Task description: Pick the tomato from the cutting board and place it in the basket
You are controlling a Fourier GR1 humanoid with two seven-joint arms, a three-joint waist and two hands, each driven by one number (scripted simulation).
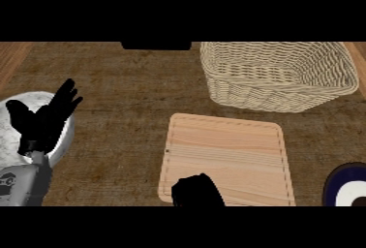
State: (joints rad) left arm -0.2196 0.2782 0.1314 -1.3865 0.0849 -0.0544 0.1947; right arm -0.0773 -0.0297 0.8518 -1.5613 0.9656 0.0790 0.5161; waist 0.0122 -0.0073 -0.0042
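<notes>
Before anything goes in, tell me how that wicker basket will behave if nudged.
The basket is open woven wicker, so it is probably light for its size and would likely slide on the counter when pushed. It looks wide and fairly low, so tipping seems unlikely. The weave may flex slightly.

Basket [279, 77] behind cutting board [227, 152] — apart
</notes>
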